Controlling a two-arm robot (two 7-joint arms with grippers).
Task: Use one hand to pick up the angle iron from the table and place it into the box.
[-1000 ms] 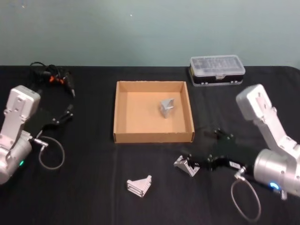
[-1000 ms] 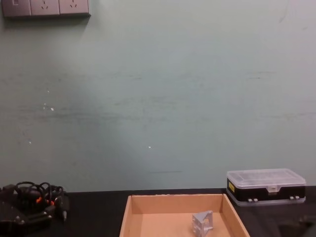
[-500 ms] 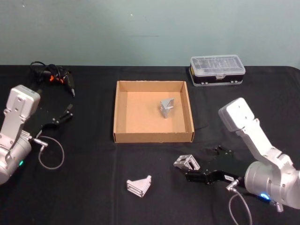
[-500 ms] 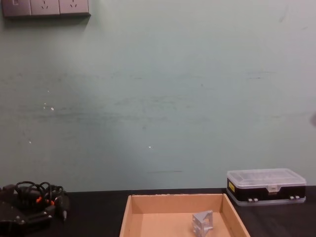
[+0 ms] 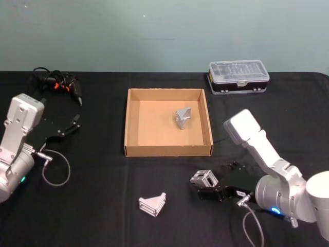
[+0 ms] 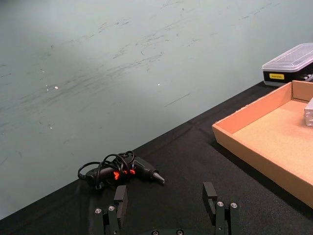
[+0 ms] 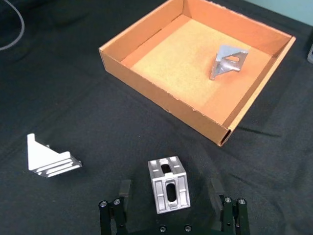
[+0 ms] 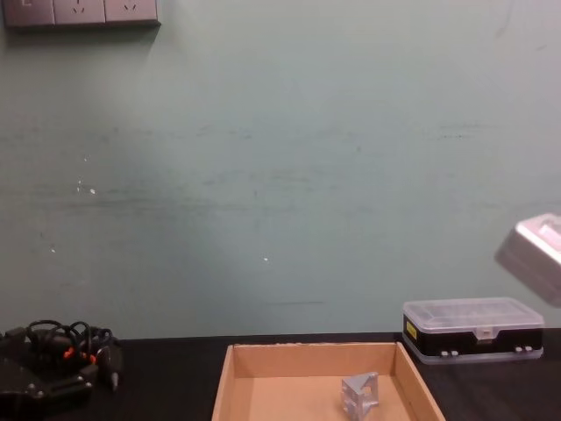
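1. Grasp step: your right gripper (image 7: 168, 198) is low over the table (image 7: 73, 88), fingers apart, straddling the angle iron (image 7: 169, 184), not yet clamped.
2. Next: close, lift, clear the box (image 5: 167, 151) wall beyond; 1 other angle iron (image 5: 182, 117) already inside.
3. Left gripper (image 6: 165, 203) parked at the left, fingers apart.

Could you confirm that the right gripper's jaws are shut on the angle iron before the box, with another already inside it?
Not quite: in the right wrist view the right gripper has its jaws open either side of the angle iron, not touching it. Another angle iron does lie in the box.
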